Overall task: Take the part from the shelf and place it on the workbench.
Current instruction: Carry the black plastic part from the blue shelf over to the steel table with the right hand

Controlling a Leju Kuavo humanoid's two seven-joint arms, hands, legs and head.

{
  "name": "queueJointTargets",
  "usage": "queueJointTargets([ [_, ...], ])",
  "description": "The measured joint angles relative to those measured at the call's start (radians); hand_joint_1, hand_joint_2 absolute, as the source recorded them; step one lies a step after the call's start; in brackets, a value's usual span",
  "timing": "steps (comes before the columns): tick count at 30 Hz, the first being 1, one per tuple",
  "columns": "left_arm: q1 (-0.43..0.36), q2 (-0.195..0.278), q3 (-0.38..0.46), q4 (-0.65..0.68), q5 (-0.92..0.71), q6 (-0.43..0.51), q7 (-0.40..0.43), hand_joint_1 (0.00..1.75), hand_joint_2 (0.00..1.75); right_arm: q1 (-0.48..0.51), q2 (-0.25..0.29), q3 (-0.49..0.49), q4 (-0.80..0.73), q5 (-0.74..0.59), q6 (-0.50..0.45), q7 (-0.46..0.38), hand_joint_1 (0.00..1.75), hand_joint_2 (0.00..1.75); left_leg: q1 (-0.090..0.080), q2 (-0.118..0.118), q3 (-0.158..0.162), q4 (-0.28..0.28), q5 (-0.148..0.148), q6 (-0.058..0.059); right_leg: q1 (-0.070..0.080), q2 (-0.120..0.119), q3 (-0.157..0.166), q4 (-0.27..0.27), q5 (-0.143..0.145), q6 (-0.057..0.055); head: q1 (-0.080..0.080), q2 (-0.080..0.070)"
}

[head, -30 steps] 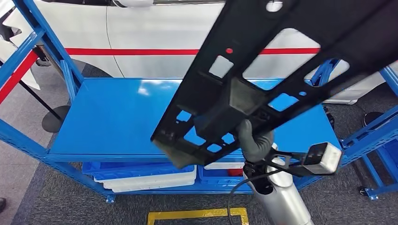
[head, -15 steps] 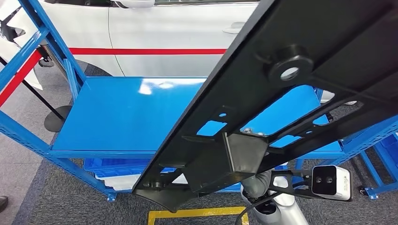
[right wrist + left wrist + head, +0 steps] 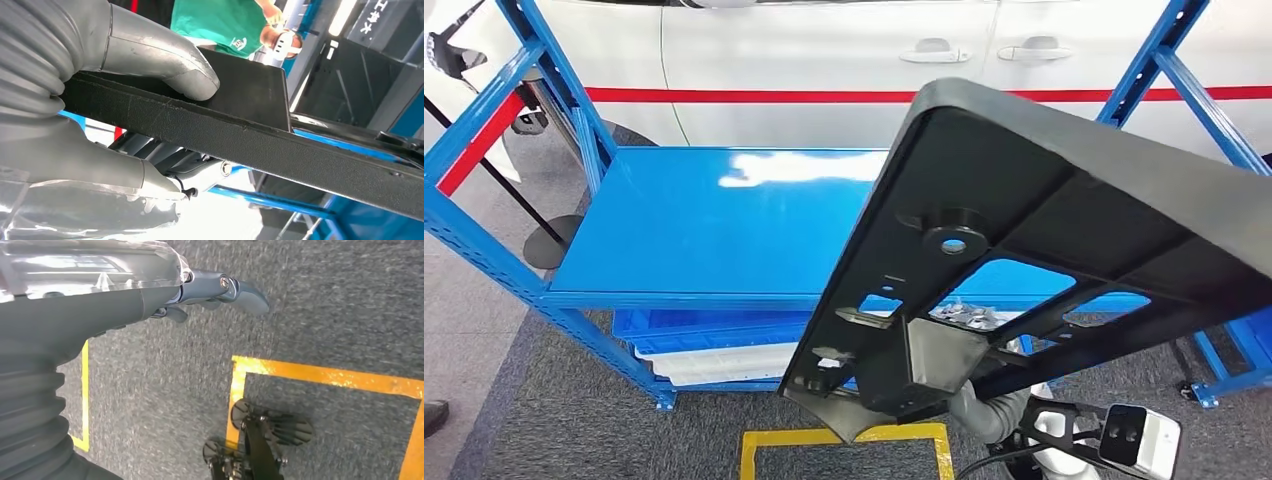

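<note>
Above the blue shelf (image 3: 714,225), our right hand (image 3: 984,410) clamped the black part (image 3: 1064,250), lifted clear and tilted; our left hand (image 3: 220,290) hung with nothing in it, fingers apart, over the carpet; we judged pickup done, placement on the desk remaining.

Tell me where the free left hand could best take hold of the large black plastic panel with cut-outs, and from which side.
The right hand grips the large black plastic panel with cut-outs only at its low near end, so the long tilted body overhangs. The left hand would probably do best coming from the robot's left, onto the long straight left rim about halfway up: that edge is bare, thin and open.
</note>
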Motion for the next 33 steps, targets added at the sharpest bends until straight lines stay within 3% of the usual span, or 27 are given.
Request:
queueJointTargets([
  [2, 0.000, -0.003, 0.000, 0.001, 0.005, 0.009, 0.010, 0.00, 1.75, 0.006, 0.000, -0.013, -0.010, 0.010, 0.005, -0.001, 1.69, 1.75, 0.001, 0.000, -0.006, 0.001, 0.000, -0.012, -0.004, -0.002, -0.012, -0.007, 0.016, -0.015, 0.000, 0.000],
  [3, 0.000, -0.005, 0.000, 0.002, 0.007, 0.011, 0.012, 0.00, 1.75, 0.008, 0.000, -0.014, -0.014, 0.012, 0.005, -0.002, 1.69, 1.75, 0.001, 0.000, -0.014, 0.018, -0.024, -0.018, -0.007, -0.004, -0.021, -0.009, 0.028, -0.023, 0.000, 0.000],
  [4, 0.000, -0.006, 0.000, 0.002, 0.008, 0.012, 0.013, 0.00, 1.75, 0.009, 0.000, -0.015, -0.016, 0.013, 0.005, -0.002, 1.69, 1.75, 0.002, 0.001, -0.028, 0.054, -0.066, -0.023, -0.009, -0.005, -0.033, -0.011, 0.040, -0.030, 0.000, 0.000],
  [6, 0.000, -0.008, 0.000, 0.003, 0.008, 0.012, 0.014, 0.00, 1.75, 0.011, 0.001, -0.015, -0.020, 0.013, 0.004, -0.002, 1.69, 1.75, 0.003, 0.001, -0.062, 0.177, -0.172, -0.031, -0.007, -0.007, -0.062, -0.010, 0.062, -0.037, 0.000, 0.000],
  [7, -0.001, -0.008, 0.000, 0.003, 0.008, 0.014, 0.015, 0.00, 1.75, 0.013, 0.001, -0.015, -0.021, 0.014, 0.004, -0.003, 1.69, 1.75, 0.003, 0.001, -0.072, 0.239, -0.201, -0.035, -0.006, -0.008, -0.078, -0.008, 0.074, -0.037, 0.000, 0.000],
  [8, -0.001, -0.009, 0.000, 0.003, 0.007, 0.016, 0.016, 0.00, 1.75, 0.015, 0.001, -0.015, -0.023, 0.018, 0.002, -0.003, 1.69, 1.75, 0.003, 0.001, -0.069, 0.279, -0.207, -0.036, -0.005, -0.008, -0.095, -0.006, 0.085, -0.036, 0.000, 0.000],
  [9, -0.002, -0.010, 0.000, 0.003, 0.006, 0.020, 0.018, 0.00, 1.75, 0.018, 0.002, -0.014, -0.027, 0.023, 0.000, -0.003, 1.69, 1.75, 0.003, 0.001, -0.050, 0.286, -0.191, -0.036, -0.005, -0.008, -0.112, -0.003, 0.095, -0.035, 0.000, 0.000],
  [11, -0.004, -0.012, 0.000, 0.003, 0.000, 0.030, 0.022, 0.00, 1.75, 0.021, 0.006, -0.009, -0.043, 0.030, -0.003, -0.003, 1.69, 1.75, 0.003, 0.001, 0.041, 0.195, -0.142, -0.031, -0.004, -0.009, -0.142, 0.006, 0.114, -0.030, 0.000, 0.000],
  [13, -0.011, -0.012, 0.000, 0.003, -0.001, 0.037, 0.020, 0.00, 1.75, 0.021, 0.010, 0.003, -0.062, 0.023, -0.002, -0.003, 1.69, 1.75, -0.002, 0.001, 0.147, 0.050, -0.146, -0.019, -0.001, -0.010, -0.160, 0.013, 0.130, -0.022, 0.000, 0.000],
  [14, -0.014, -0.012, 0.001, 0.003, 0.002, 0.039, 0.017, 0.00, 1.75, 0.019, 0.011, 0.010, -0.069, 0.016, 0.002, -0.003, 1.69, 1.75, -0.005, 0.000, 0.176, 0.003, -0.158, -0.012, -0.001, -0.011, -0.162, 0.014, 0.137, -0.017, 0.000, 0.000],
  [15, -0.016, -0.012, 0.002, 0.003, 0.009, 0.041, 0.012, 0.00, 1.75, 0.016, 0.011, 0.018, -0.073, 0.008, 0.008, -0.004, 1.69, 1.75, -0.009, 0.000, 0.186, -0.020, -0.164, -0.006, -0.001, -0.011, -0.164, 0.013, 0.146, -0.012, 0.000, 0.000],
  [17, -0.018, -0.011, 0.004, 0.003, 0.022, 0.047, 0.003, 0.00, 1.75, 0.007, 0.011, 0.028, -0.075, -0.009, 0.022, -0.004, 1.69, 1.75, -0.007, 0.002, 0.174, -0.027, -0.147, 0.008, -0.004, -0.011, -0.167, 0.012, 0.154, 0.000, 0.000, 0.000],
  [18, -0.019, -0.011, 0.005, 0.003, 0.026, 0.049, 0.000, 0.00, 1.75, 0.001, 0.010, 0.032, -0.074, -0.019, 0.028, -0.004, 1.69, 1.75, -0.006, 0.004, 0.165, -0.029, -0.135, 0.017, -0.005, -0.009, -0.176, 0.024, 0.136, 0.006, 0.000, 0.000],
  [19, -0.021, -0.011, 0.007, 0.003, 0.030, 0.051, -0.003, 0.00, 1.75, -0.007, 0.010, 0.033, -0.072, -0.027, 0.033, -0.004, 1.69, 1.75, -0.003, 0.007, 0.153, -0.031, -0.121, 0.023, -0.007, -0.007, -0.189, 0.054, 0.100, 0.011, 0.000, 0.000],
  [21, -0.023, -0.011, 0.010, 0.003, 0.035, 0.052, -0.008, 0.00, 1.75, -0.020, 0.009, 0.034, -0.067, -0.038, 0.043, -0.004, 1.69, 1.75, -0.003, 0.011, 0.122, -0.031, -0.096, 0.031, -0.012, -0.005, -0.225, 0.168, -0.004, 0.019, 0.000, 0.000],
  [22, -0.022, -0.011, 0.011, 0.003, 0.037, 0.053, -0.009, 0.00, 1.75, -0.024, 0.009, 0.034, -0.064, -0.039, 0.048, -0.004, 1.69, 1.75, -0.003, 0.011, 0.106, -0.030, -0.083, 0.030, -0.014, -0.004, -0.238, 0.232, -0.039, 0.022, 0.000, 0.000],
  [23, -0.022, -0.011, 0.013, 0.003, 0.038, 0.056, -0.009, 0.00, 1.75, -0.025, 0.008, 0.034, -0.062, -0.038, 0.053, -0.004, 1.69, 1.75, -0.003, 0.011, 0.089, -0.028, -0.070, 0.029, -0.016, -0.004, -0.242, 0.279, -0.051, 0.026, 0.000, 0.000],
  [24, -0.022, -0.011, 0.016, 0.003, 0.040, 0.058, -0.009, 0.00, 1.75, -0.025, 0.008, 0.034, -0.060, -0.037, 0.058, -0.004, 1.69, 1.75, -0.003, 0.011, 0.071, -0.026, -0.059, 0.027, -0.018, -0.005, -0.231, 0.296, -0.040, 0.028, 0.000, 0.000],
  [25, -0.022, -0.012, 0.020, 0.003, 0.042, 0.061, -0.009, 0.00, 1.75, -0.026, 0.008, 0.034, -0.058, -0.034, 0.063, -0.004, 1.69, 1.75, -0.002, 0.011, 0.054, -0.022, -0.049, 0.024, -0.020, -0.005, -0.201, 0.277, -0.014, 0.028, 0.000, 0.000],
  [27, -0.022, -0.014, 0.027, 0.003, 0.048, 0.066, -0.008, 0.00, 1.75, -0.031, 0.009, 0.035, -0.056, -0.031, 0.069, -0.004, 1.69, 1.75, -0.003, 0.010, 0.026, -0.014, -0.031, 0.016, -0.020, -0.004, -0.093, 0.147, 0.019, 0.023, 0.000, 0.000],
  [29, -0.022, -0.016, 0.030, 0.003, 0.053, 0.069, -0.007, 0.00, 1.75, -0.038, 0.009, 0.036, -0.054, -0.031, 0.071, -0.005, 1.69, 1.75, -0.004, 0.010, 0.012, -0.009, -0.015, 0.005, -0.015, -0.002, -0.009, 0.024, 0.009, 0.013, 0.000, 0.000],
  [30, -0.022, -0.017, 0.032, 0.003, 0.055, 0.070, -0.006, 0.00, 1.75, -0.041, 0.010, 0.037, -0.053, -0.034, 0.071, -0.005, 1.69, 1.75, -0.004, 0.010, 0.010, -0.010, -0.007, -0.002, -0.011, -0.001, 0.003, -0.002, 0.001, 0.007, -0.001, 0.000],
  [32, -0.021, -0.019, 0.039, 0.003, 0.061, 0.072, -0.006, 0.00, 1.75, -0.046, 0.010, 0.041, -0.048, -0.044, 0.073, -0.005, 1.69, 1.75, -0.001, 0.009, 0.006, -0.013, 0.006, -0.015, -0.010, -0.003, -0.006, -0.011, 0.016, -0.008, 0.000, 0.000],
  [33, -0.020, -0.020, 0.044, 0.003, 0.065, 0.074, -0.006, 0.00, 1.75, -0.047, 0.012, 0.043, -0.045, -0.048, 0.076, -0.005, 1.69, 1.75, 0.000, 0.008, -0.002, -0.005, -0.006, -0.021, -0.011, -0.006, -0.016, -0.013, 0.027, -0.017, -0.001, 0.000],
])
